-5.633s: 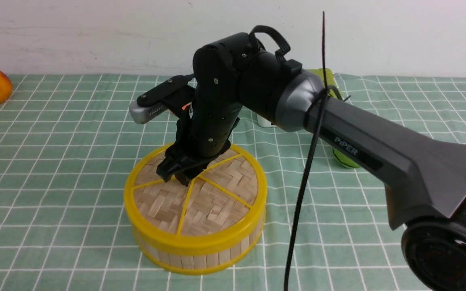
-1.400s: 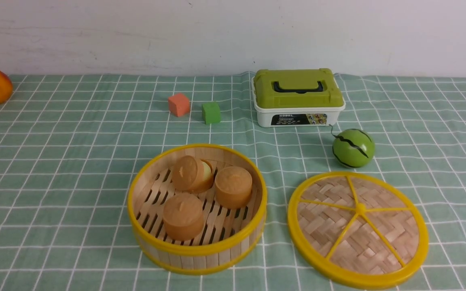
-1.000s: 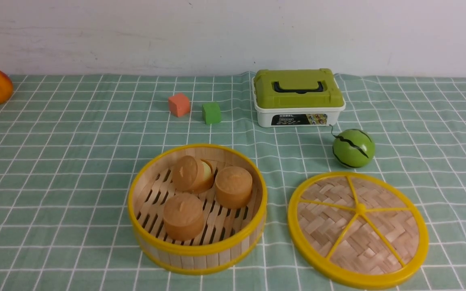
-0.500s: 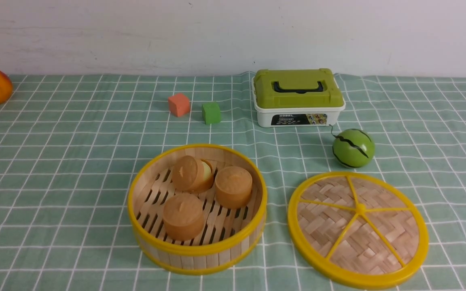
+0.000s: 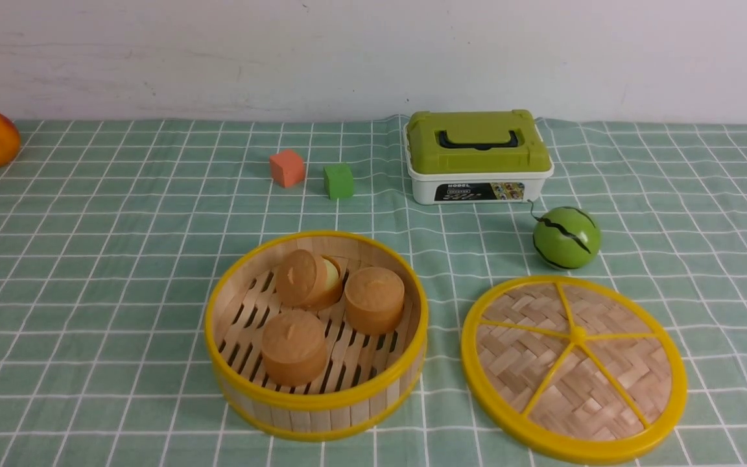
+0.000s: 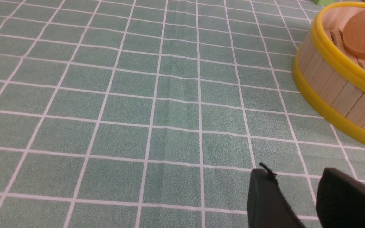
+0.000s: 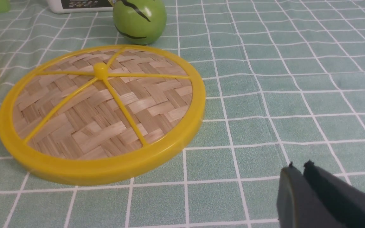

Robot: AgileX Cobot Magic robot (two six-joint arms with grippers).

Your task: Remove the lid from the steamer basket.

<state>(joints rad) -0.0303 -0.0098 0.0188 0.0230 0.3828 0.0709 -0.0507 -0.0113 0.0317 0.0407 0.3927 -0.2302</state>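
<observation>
the lid (image 5: 578, 363) lies flat on the counter (image 5: 120, 292), hub upward, to the right of the open steamer basket (image 5: 316, 401) and apart from it. the basket stands upright, three brown buns (image 5: 294, 348) exposed on its slatted floor. the lid was probably set aside here so that the basket's opening is unobstructed and the disc rests stably within the right arm's reach; the green striped ball (image 5: 567, 237) sits just beyond its far rim. the right gripper (image 7: 299, 164) is closed, its fingertips together and holding nothing. the left gripper (image 6: 291, 171) has its fingertips parted, with nothing between them. the removal appears complete, and no further move seems required.
</observation>
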